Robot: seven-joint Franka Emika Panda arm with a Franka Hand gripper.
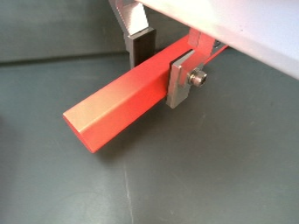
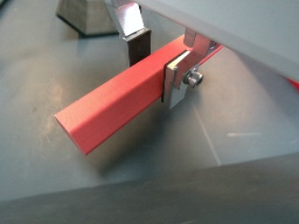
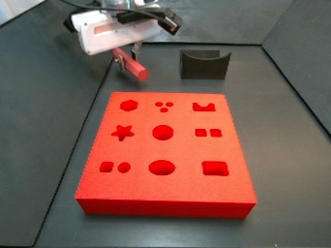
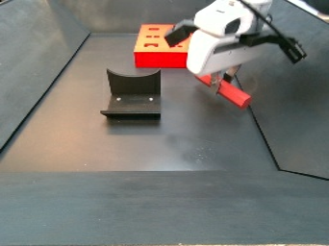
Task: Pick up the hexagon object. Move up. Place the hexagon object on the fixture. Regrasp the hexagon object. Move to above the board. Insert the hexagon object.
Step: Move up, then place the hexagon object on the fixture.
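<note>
The hexagon object [image 1: 117, 109] is a slim red-pink bar, and my gripper [image 1: 160, 70] is shut on it near one end. Both wrist views show it between the fingers, its free end [image 2: 82, 127] sticking out over the dark floor. In both side views the gripper [image 3: 130, 56] hangs above the floor with the bar [image 3: 134, 70] tilted below it. The fixture [image 3: 202, 64], a small dark block with a U-shaped notch, stands apart from the gripper [image 4: 225, 82]. The board [image 3: 165, 150] is a large red slab with shaped holes, lying flat beside the fixture [image 4: 133, 94].
Dark walls enclose the floor on the sides [image 3: 291, 77]. The board [image 4: 161, 48] sits against the far end in a side view. A sliver of red [image 2: 293, 84] shows at the edge of a wrist view.
</note>
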